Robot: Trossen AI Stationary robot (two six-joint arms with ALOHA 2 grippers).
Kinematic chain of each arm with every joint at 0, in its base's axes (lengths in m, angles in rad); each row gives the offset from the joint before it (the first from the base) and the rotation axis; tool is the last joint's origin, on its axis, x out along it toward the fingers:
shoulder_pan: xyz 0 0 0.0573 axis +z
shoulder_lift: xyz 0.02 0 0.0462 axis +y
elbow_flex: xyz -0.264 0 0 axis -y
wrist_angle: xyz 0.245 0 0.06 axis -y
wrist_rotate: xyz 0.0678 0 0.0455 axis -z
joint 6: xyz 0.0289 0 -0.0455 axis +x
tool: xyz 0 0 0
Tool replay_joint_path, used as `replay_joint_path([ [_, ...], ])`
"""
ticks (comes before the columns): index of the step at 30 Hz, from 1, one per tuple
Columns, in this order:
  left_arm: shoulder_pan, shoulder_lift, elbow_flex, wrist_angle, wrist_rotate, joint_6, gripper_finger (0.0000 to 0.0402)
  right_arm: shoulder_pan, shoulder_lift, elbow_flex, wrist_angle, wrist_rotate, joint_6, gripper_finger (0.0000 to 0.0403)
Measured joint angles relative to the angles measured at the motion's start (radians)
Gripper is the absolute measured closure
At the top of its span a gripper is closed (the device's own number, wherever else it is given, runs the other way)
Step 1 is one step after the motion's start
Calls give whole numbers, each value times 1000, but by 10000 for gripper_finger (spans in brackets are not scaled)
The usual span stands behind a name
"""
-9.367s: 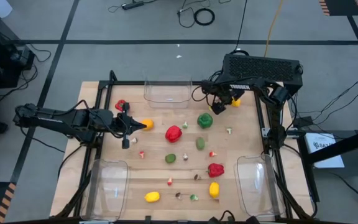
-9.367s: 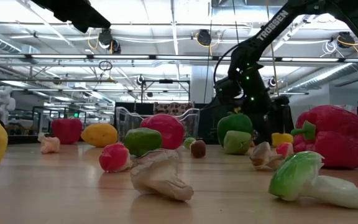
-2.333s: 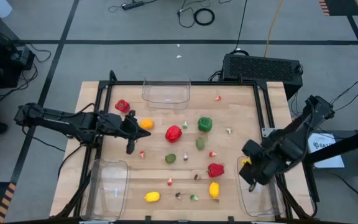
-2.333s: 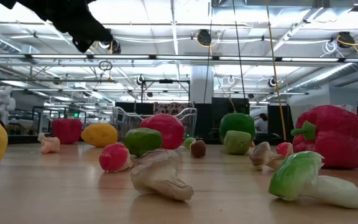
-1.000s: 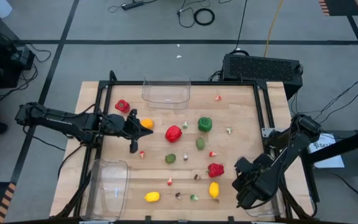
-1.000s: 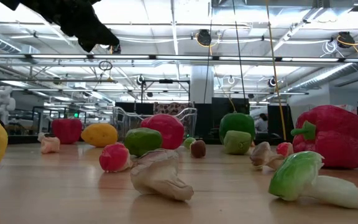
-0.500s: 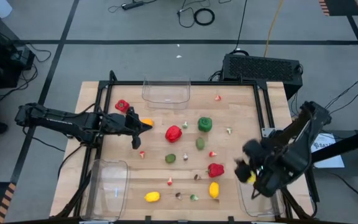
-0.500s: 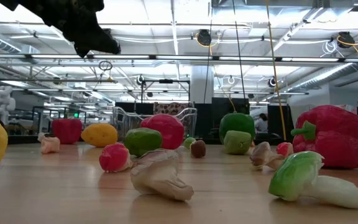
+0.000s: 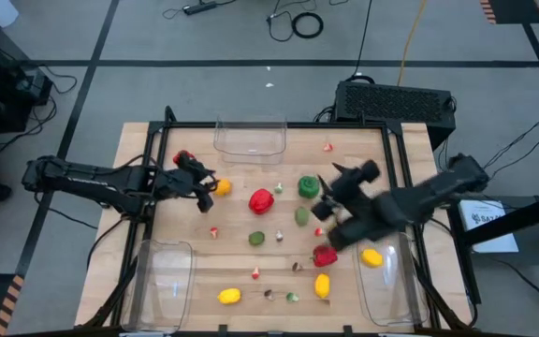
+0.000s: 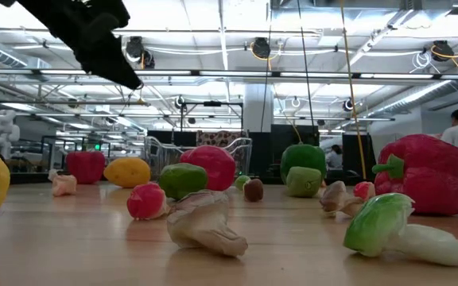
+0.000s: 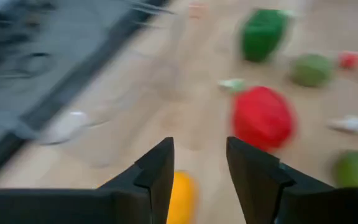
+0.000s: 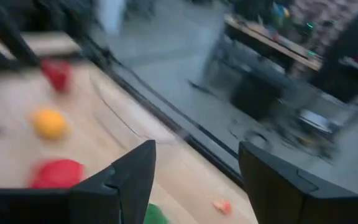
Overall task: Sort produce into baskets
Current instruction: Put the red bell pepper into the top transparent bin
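Orange fruit lies on the bench at about ten o'clock, just below the left hand, whose fingers stand partly apart and empty; it is round, with no clear long axis. Next the hand must drop and close around it. Right hand, open and empty, is over mid-bench; a lemon sits in the four-o'clock basket.

Matt pale wood table, clear glossy plastic baskets, smooth shiny produce.
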Motion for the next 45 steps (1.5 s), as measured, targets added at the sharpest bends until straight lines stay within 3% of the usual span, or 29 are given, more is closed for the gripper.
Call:
replay_joint_path([
  [3, 12, 2, 61, -116, -74, -69, 245, -111, 58, -45, 48, -103, -122, 182],
  [9, 140, 23, 182, -439, -68, -225, 245, -271, 136, -111, 155, -184, -313, 182],
  [12, 194, 28, 184, -446, -78, -207, 245, -313, 150, -113, 224, -224, -395, 182],
  [19, 209, 27, 184, -478, -84, -181, 245, -321, 125, -112, 441, -279, -620, 181],
  [23, 216, 27, 172, -520, -93, -283, 245, -315, 107, -112, 559, -293, -719, 181],
  [32, 342, 29, 92, -559, -71, -412, 245, -315, 99, -112, 635, -352, -780, 181],
  [45, 526, 36, 16, -530, -29, -376, 245, -314, 99, -112, 634, -378, -765, 181],
])
